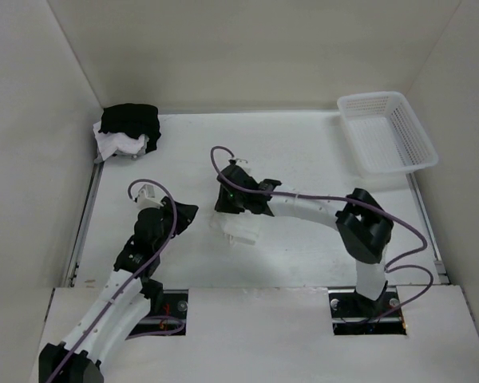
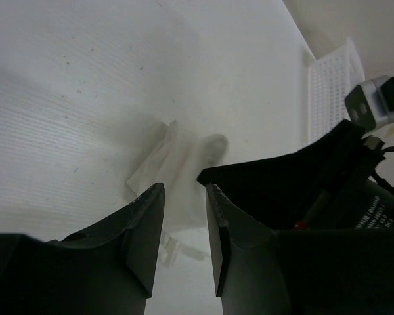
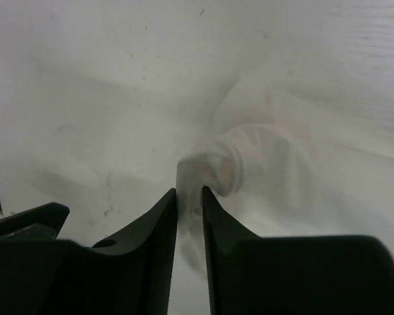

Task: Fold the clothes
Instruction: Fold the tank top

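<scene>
**Right pincer on a pale garment at mid-counter, left pincer idle beside it**

A small pale white garment of soft fabric lies crumpled near the middle of the white counter, directly beneath the right arm's black wrist. The right pincer points down onto it. In the right wrist view its two dark fingers stand close together, with only a narrow slot between them. A twisted roll of the pale cloth, faintly pink in places, rises into that slot. It looks nipped between the tips, though the blur at that range leaves how firm the hold is uncertain. The rest of the garment spreads out flat on the counter beyond the fingertips.

The left pincer sits just to the left of the garment and low over the counter, aimed toward it. Its fingers stand apart and hold nothing; only bare counter and the edge of the pale cloth show through the gap. The right arm's dark wrist fills the right side of the left wrist view.

A heap of black and white fabric garments is bunched in the far left corner of the counter, with black cloth on top and white below. A white plastic lattice basket stands in the far right corner, well apart from both arms.
</scene>
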Controlling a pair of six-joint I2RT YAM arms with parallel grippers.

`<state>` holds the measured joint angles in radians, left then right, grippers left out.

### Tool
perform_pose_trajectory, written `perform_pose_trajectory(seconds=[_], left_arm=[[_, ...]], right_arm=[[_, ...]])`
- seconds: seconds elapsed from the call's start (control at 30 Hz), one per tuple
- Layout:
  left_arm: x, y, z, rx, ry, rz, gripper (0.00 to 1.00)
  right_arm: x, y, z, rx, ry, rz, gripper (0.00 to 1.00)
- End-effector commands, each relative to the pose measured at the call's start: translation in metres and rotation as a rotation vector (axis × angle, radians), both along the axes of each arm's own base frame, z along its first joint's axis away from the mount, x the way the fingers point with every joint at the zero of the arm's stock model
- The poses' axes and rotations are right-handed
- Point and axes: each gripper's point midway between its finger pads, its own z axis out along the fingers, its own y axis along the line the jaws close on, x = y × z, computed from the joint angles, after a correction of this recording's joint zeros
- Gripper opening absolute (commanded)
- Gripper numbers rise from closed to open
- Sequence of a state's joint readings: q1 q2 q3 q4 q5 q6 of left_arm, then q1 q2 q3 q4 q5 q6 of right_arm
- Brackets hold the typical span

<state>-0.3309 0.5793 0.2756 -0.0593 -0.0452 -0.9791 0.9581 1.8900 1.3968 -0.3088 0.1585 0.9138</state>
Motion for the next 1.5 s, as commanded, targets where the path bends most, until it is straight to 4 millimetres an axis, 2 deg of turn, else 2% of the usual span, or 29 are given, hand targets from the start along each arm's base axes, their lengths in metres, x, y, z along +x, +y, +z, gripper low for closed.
perform_pose_trajectory(seconds=[0.0,0.13,0.23,0.27,0.33,0.4,0.47,0.5,0.53,0.6,0.7,0.77,0.83,0.9,1.03,1.2,1.27,1.33,1.47], left_arm=[[-0.006,0.0,-0.002,0.004,0.001,-0.027,0.3],[-0.009,-0.006,0.005,0.003,-0.014,-0.05,0.3],[-0.008,-0.017,0.008,-0.005,-0.018,-0.079,0.3],[-0.007,-0.024,0.009,-0.01,-0.02,-0.095,0.3],[-0.004,-0.04,0.007,-0.02,-0.022,-0.13,0.3],[-0.001,-0.058,0.006,-0.02,-0.026,-0.171,0.31],[-0.001,-0.068,-0.003,-0.008,-0.004,-0.187,0.32],[0.0,-0.068,-0.007,-0.001,0.006,-0.181,0.35],[-0.002,-0.069,-0.011,0.005,0.016,-0.182,0.43],[-0.008,-0.066,-0.02,0.006,0.038,-0.186,0.5],[-0.024,-0.057,-0.038,-0.016,0.096,-0.161,0.54],[-0.03,-0.05,-0.051,-0.024,0.132,-0.13,0.55],[-0.032,-0.045,-0.064,-0.028,0.163,-0.104,0.57],[-0.028,-0.046,-0.067,-0.021,0.166,-0.106,0.57],[-0.012,-0.055,-0.071,0.024,0.178,-0.124,0.57],[0.004,-0.066,-0.1,0.091,0.25,-0.151,0.58],[0.009,-0.069,-0.115,0.109,0.284,-0.149,0.56],[0.018,-0.077,-0.12,0.094,0.266,-0.155,0.46],[0.052,-0.101,-0.101,0.058,0.166,-0.176,0.11]], right_arm=[[-0.005,0.029,0.014,0.054,-0.006,0.057,0.33],[-0.005,0.013,0.051,0.12,-0.103,0.027,0.48],[-0.017,-0.007,0.07,0.181,-0.161,0.023,0.48],[-0.018,-0.016,0.068,0.193,-0.165,0.014,0.41],[-0.02,-0.029,0.055,0.206,-0.165,0.011,0.19],[-0.021,-0.035,0.037,0.205,-0.141,0.03,0.05],[-0.014,-0.038,0.026,0.203,-0.125,0.032,0.03],[-0.011,-0.04,0.021,0.196,-0.121,0.034,0.03],[-0.008,-0.043,0.017,0.187,-0.12,0.025,0.03],[-0.008,-0.05,0.019,0.19,-0.137,0.012,0.03],[-0.014,-0.062,0.029,0.216,-0.184,0.001,0.09],[-0.02,-0.073,0.033,0.224,-0.201,-0.004,0.2],[-0.025,-0.085,0.035,0.22,-0.225,-0.018,0.36],[-0.032,-0.094,0.037,0.215,-0.251,-0.02,0.44],[-0.048,-0.109,0.047,0.231,-0.287,-0.028,0.49],[-0.062,-0.127,0.065,0.297,-0.317,-0.052,0.5],[-0.065,-0.134,0.073,0.322,-0.337,-0.063,0.5],[-0.067,-0.138,0.081,0.344,-0.354,-0.066,0.5],[-0.067,-0.148,0.086,0.356,-0.367,-0.081,0.55]])
